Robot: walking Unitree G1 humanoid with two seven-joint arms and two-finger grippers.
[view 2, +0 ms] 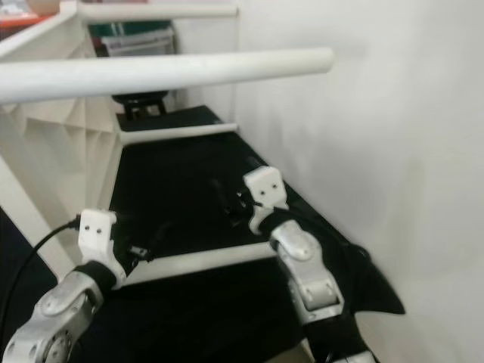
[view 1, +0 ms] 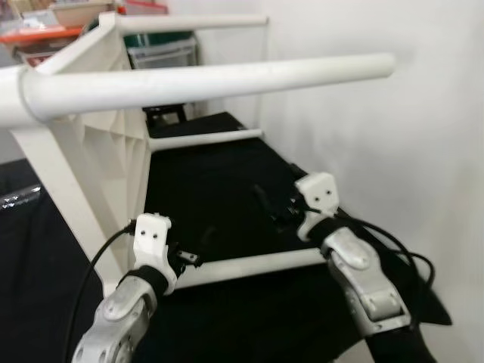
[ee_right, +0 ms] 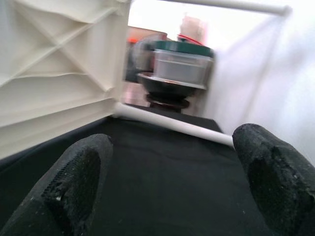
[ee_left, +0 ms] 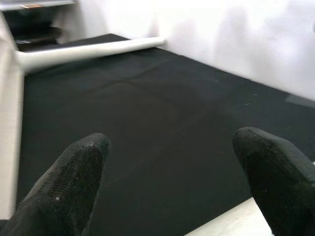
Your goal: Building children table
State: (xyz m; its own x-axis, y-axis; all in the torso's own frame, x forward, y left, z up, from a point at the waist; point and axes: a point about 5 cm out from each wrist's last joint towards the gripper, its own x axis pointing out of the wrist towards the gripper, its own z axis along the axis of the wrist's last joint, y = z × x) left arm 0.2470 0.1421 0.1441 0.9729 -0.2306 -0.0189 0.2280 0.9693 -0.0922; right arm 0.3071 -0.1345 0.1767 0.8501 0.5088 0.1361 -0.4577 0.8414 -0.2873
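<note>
A white children's table lies on its side, its ribbed top (view 1: pixel 98 151) standing upright at the left and its round legs pointing right. One upper leg (view 1: pixel 212 79) crosses close in front of me. My left gripper (view 1: pixel 185 257) hovers open at the near lower leg (view 1: pixel 257 265), a pale strip of that leg (ee_left: pixel 221 223) showing beside one finger. Further right, my right gripper (view 1: pixel 272 208) hangs open over the black cloth (view 1: pixel 219 189), facing the far lower leg (ee_right: pixel 172 125). Nothing sits between either pair of fingers.
A white wall (view 1: pixel 378 151) runs close along the right, just past the leg ends. Behind the table stand stacked storage containers (ee_right: pixel 182 59) and a shelf with boxes (view 1: pixel 45 30). The black cloth covers the work table between the lower legs.
</note>
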